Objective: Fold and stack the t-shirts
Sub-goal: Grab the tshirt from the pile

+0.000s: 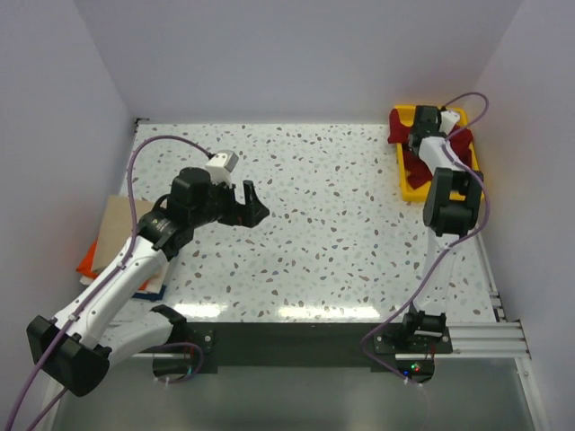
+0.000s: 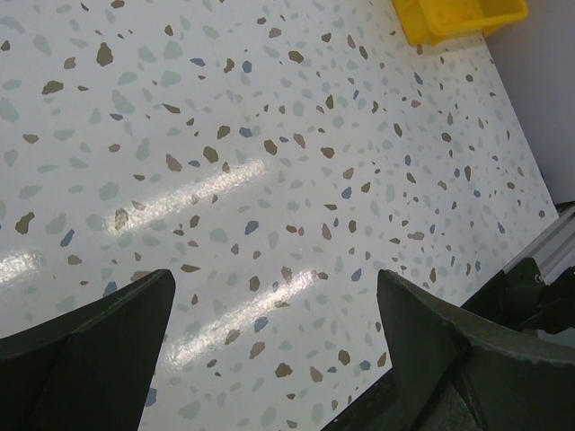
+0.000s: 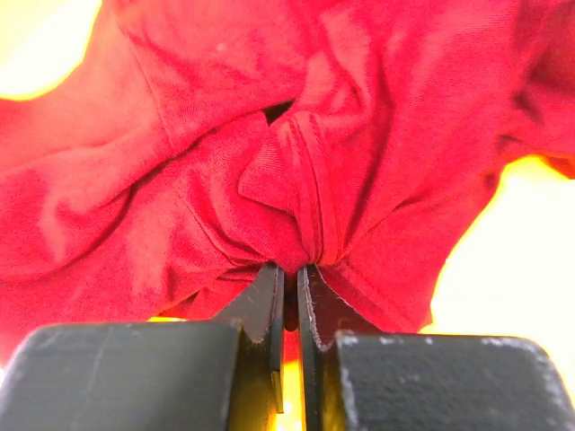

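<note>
A crumpled dark red t-shirt [image 1: 419, 163] lies in the yellow tray [image 1: 405, 186] at the back right. My right gripper [image 3: 290, 269] is shut on a bunched fold of that red t-shirt [image 3: 207, 153], the cloth pinched between its two dark fingers [image 3: 266, 301]. In the top view the right gripper [image 1: 422, 121] sits over the tray, its tips hidden by the wrist. Folded tan [image 1: 115, 224], orange [image 1: 87, 263] and blue [image 1: 148, 292] t-shirts lie stacked at the table's left edge, partly under the left arm. My left gripper [image 1: 252, 205] hovers open over bare tabletop, fingers [image 2: 99, 341] wide apart and nothing between them.
The speckled white table [image 1: 332, 233] spreads between the two arms. White walls close in the back and both sides. A corner of the yellow tray [image 2: 458, 18] shows at the top of the left wrist view. A metal rail [image 1: 485, 337] runs along the near right edge.
</note>
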Controlling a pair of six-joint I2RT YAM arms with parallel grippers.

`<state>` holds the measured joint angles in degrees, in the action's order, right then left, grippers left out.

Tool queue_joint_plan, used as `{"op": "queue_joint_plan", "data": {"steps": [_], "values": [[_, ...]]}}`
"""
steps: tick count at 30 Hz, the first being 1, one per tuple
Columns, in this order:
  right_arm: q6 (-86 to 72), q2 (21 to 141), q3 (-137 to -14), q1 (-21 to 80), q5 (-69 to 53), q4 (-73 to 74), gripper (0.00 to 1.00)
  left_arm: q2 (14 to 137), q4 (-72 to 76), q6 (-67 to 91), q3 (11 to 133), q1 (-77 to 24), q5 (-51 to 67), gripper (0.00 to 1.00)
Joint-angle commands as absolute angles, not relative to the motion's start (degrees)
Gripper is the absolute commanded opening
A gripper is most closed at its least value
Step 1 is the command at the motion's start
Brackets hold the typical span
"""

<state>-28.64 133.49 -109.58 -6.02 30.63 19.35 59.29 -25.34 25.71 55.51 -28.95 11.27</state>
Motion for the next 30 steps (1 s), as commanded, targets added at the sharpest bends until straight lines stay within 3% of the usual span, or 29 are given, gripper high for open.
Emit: {"op": "queue_joint_plan", "data": {"steps": [1, 6, 14, 30], "values": [[-28.6, 120.4, -105.6, -6.0, 34.9, 14.4, 0.00, 59.8, -23.0, 24.7, 56.4, -29.1, 12.7, 1.00], [-29.2, 111.1, -97.7, -5.0, 34.9, 11.3, 0.00, 60.0, -22.1, 25.3, 56.7, -29.1, 13.6, 1.00], [-23.4, 98.5, -96.6, -0.4, 39.9, 9.8, 0.00, 59.9, -21.6, 25.9, 57.0, -29.1, 13.4, 1.00], [-14.1, 85.2, -113.4, 24.8, 35.1, 13.1, 0.00, 58.8, -19.5, 29.4, 57.4, -29.0, 10.8, 1.00]]}}
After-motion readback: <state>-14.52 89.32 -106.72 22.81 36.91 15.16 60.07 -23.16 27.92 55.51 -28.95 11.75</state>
